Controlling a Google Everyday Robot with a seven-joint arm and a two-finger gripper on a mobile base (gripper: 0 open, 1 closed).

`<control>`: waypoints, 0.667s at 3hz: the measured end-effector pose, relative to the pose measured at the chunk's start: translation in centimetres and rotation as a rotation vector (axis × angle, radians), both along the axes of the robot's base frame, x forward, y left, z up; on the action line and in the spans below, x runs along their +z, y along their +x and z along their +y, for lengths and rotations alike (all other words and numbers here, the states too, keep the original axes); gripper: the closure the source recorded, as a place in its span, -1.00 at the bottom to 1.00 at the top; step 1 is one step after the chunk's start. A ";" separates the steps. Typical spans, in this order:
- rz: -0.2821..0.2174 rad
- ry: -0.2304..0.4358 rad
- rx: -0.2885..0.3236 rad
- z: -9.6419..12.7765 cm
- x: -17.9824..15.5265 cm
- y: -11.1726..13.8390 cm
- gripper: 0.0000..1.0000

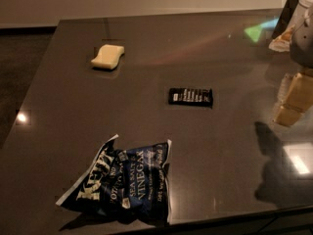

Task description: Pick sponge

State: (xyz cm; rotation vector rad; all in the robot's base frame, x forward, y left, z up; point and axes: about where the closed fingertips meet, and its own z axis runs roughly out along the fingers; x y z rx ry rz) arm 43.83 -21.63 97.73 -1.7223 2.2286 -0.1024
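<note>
The sponge (107, 56) is a small pale yellow-cream block with a pinched waist. It lies flat on the dark glossy table (146, 121), toward the far left. My gripper (292, 102) is at the right edge of the view, pale yellowish and segmented, held well above the table. It is far to the right of the sponge and nearer to me, touching nothing that I can see. The arm (303, 33) rises above it at the upper right, partly cut off by the frame.
A small black wrapped bar (190, 97) lies mid-table between sponge and gripper. A dark blue chip bag (124, 182) lies crumpled at the near edge. The table's left edge drops to dark floor (19, 58). A wall runs behind the far edge.
</note>
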 end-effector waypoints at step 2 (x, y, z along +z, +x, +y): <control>0.018 0.016 0.012 0.6 0.0 0.6 -1.00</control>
